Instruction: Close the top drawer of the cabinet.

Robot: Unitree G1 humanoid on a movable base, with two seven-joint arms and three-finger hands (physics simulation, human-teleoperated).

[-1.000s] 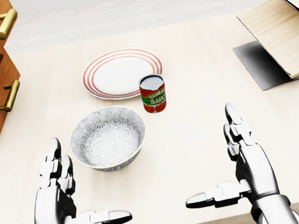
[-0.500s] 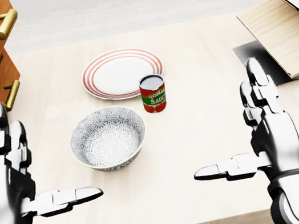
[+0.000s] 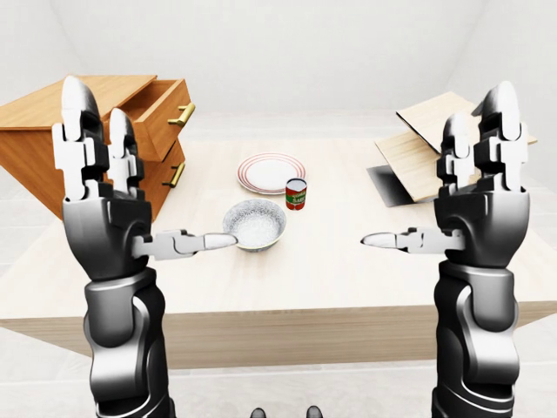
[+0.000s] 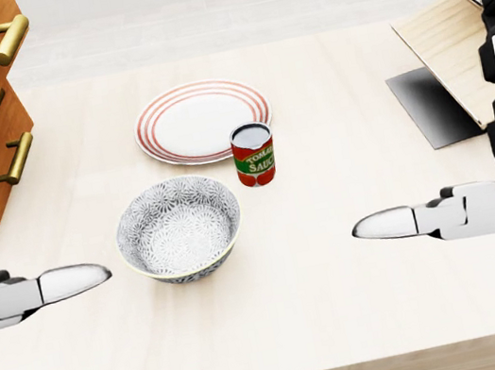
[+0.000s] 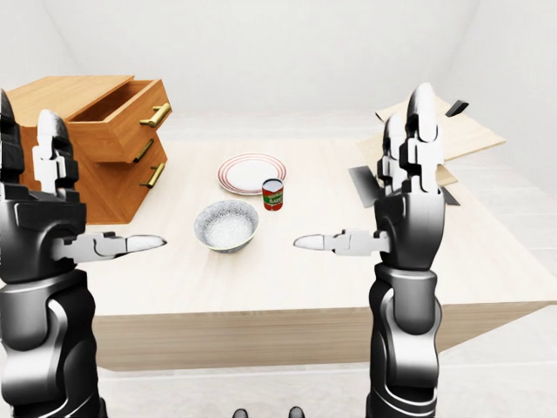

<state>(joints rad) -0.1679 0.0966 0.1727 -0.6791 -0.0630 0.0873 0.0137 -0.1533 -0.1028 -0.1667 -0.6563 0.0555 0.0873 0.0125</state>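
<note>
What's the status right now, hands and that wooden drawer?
Left hand and right hand both open, raised, holding nothing. Top drawer of the brown wooden cabinet pulled out, untouched. Nothing blocking the drawer front.

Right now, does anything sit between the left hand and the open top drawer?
No. In the right-eye view only bare tabletop separates the left hand from the top drawer.

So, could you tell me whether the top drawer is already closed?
No, the top drawer stands pulled out of the cabinet.

Matt wood cabinet w/ brass handles; glossy metal left hand.
</note>
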